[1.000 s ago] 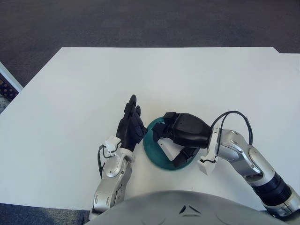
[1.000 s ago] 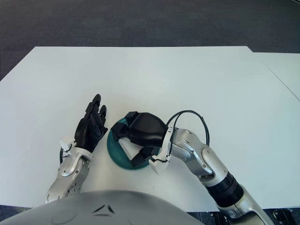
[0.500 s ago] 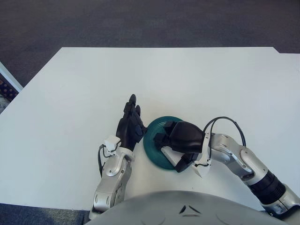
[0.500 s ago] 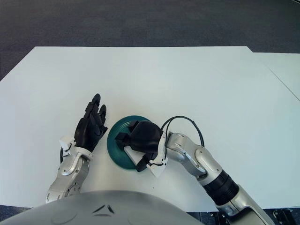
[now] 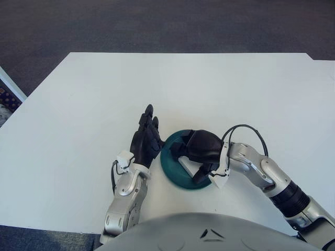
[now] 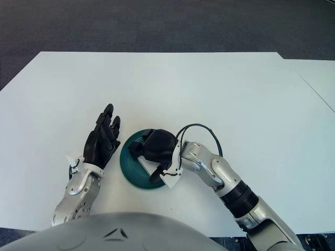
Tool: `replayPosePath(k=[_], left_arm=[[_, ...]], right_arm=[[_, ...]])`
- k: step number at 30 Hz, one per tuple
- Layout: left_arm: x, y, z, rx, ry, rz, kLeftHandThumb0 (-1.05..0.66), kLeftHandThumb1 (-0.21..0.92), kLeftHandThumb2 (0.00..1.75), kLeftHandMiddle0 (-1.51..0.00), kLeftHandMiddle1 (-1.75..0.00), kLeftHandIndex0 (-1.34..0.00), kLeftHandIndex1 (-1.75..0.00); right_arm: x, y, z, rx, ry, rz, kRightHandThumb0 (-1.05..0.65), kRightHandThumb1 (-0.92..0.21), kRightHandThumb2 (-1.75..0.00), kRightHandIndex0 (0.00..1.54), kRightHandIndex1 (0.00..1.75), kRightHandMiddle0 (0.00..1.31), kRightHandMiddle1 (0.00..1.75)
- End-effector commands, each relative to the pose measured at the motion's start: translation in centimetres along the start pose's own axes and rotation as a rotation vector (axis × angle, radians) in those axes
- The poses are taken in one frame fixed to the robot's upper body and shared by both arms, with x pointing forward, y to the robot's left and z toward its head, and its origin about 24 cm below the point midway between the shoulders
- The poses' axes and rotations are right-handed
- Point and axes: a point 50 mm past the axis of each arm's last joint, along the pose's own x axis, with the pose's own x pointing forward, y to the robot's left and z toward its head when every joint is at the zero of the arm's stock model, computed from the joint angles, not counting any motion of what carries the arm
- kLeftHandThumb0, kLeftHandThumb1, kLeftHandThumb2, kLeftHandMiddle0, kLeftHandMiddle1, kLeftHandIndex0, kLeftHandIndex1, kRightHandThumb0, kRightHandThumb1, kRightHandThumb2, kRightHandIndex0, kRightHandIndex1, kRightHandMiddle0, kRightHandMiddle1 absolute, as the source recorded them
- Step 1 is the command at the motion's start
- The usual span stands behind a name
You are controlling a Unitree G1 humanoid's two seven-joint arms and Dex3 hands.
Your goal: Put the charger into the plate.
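A dark teal plate (image 5: pixel 169 166) sits on the white table near my body. My right hand (image 5: pixel 189 158) reaches over the plate from the right, its black fingers curled down around a white charger (image 5: pixel 187 168) that rests low in the plate; most of the charger is hidden under the hand. The charger also shows in the right eye view (image 6: pixel 147 167). My left hand (image 5: pixel 146 140) lies just left of the plate, fingers straight and spread, holding nothing.
The white table (image 5: pixel 188 89) stretches far ahead and to both sides. Dark carpet (image 5: pixel 157 26) lies beyond its far edge. A black cable (image 5: pixel 246 130) loops above my right wrist.
My right hand has dropped lower into the plate with the charger and drawn in towards the plate's middle. The left hand has not moved.
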Motion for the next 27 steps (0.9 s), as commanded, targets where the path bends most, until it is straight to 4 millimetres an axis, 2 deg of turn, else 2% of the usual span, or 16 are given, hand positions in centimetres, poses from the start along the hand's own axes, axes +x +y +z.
replayPosePath(k=[1, 8, 10, 12, 13, 14, 15, 16, 17, 19, 22, 27], left_arm=[[0.1, -0.3, 0.2, -0.011, -0.012, 0.01, -1.05, 0.92, 0.99, 0.0, 0.0, 0.0, 0.0], [0.0, -0.4, 0.1, 0.0, -0.006, 0.002, -1.05, 0.92, 0.99, 0.0, 0.0, 0.0, 0.0], [0.0, -0.4, 0.1, -0.001, -0.006, 0.002, -1.05, 0.92, 1.0, 0.0, 0.0, 0.0, 0.0], [0.1, -0.4, 0.2, -0.003, -0.008, 0.001, -1.05, 0.92, 1.0, 0.0, 0.0, 0.0, 0.0], [0.1, -0.4, 0.2, -0.004, -0.009, 0.0, -1.05, 0.92, 1.0, 0.0, 0.0, 0.0, 0.0], [0.1, -0.4, 0.2, -0.006, -0.012, -0.002, -1.05, 0.92, 1.0, 0.0, 0.0, 0.0, 0.0], [0.1, -0.4, 0.2, -0.007, -0.014, -0.003, -1.05, 0.92, 1.01, 0.0, 0.0, 0.0, 0.0], [0.1, -0.4, 0.2, -0.007, -0.017, -0.005, -1.05, 0.92, 1.01, 0.0, 0.0, 0.0, 0.0], [0.1, -0.4, 0.2, -0.006, -0.019, -0.006, -1.05, 0.92, 1.02, 0.0, 0.0, 0.0, 0.0], [0.1, -0.4, 0.2, -0.004, -0.02, -0.006, -1.05, 0.92, 1.03, 0.0, 0.0, 0.0, 0.0], [0.2, -0.4, 0.2, 0.008, -0.018, 0.001, -1.05, 0.92, 1.05, 0.0, 0.0, 0.0, 0.0], [0.4, -0.3, 0.3, -0.048, -0.024, 0.017, -1.05, 0.92, 1.06, 0.0, 0.0, 0.0, 0.0]], right_arm=[[0.1, 1.9, 0.0, 0.03, 0.017, 0.087, -0.45, -0.41, -1.2, 1.03, 1.75, 0.54, 1.75], [0.1, 1.5, 0.2, 0.06, 0.037, 0.062, -0.45, -0.43, -1.18, 1.05, 1.75, 0.53, 1.75], [0.1, 1.2, 0.2, 0.061, 0.03, 0.056, -0.44, -0.46, -1.14, 0.99, 1.75, 0.5, 1.75], [0.0, 1.2, 0.3, 0.057, 0.02, 0.07, -0.42, -0.57, -0.99, 0.73, 1.75, 0.42, 1.75], [0.0, 1.2, 0.3, 0.054, 0.017, 0.08, -0.59, -0.7, -0.93, 0.47, 1.62, 0.27, 1.67], [0.0, 1.2, 0.3, 0.052, 0.006, 0.123, -0.66, -0.74, -0.91, 0.37, 1.57, 0.22, 1.64], [-0.1, 1.3, 0.3, 0.05, -0.001, 0.154, -0.8, -0.81, -0.92, 0.24, 1.02, 0.14, 1.18], [-0.2, 1.3, 0.4, 0.043, -0.02, 0.192, -0.89, -0.85, -0.93, 0.16, 0.67, 0.09, 0.88], [-0.4, 1.2, 0.4, 0.038, -0.034, 0.218, -0.95, -0.87, -0.94, 0.1, 0.43, 0.06, 0.62], [-0.7, 1.1, 0.7, 0.028, -0.06, 0.244, -1.0, -0.9, -0.95, 0.05, 0.22, 0.03, 0.37], [-1.7, 0.5, 1.3, 0.03, -0.111, 0.224, -1.03, -0.91, -0.96, 0.02, 0.07, 0.01, 0.13], [-1.9, -0.1, 1.4, 0.034, -0.158, 0.147, -1.05, -0.92, -0.95, 0.0, 0.01, 0.0, 0.02]])
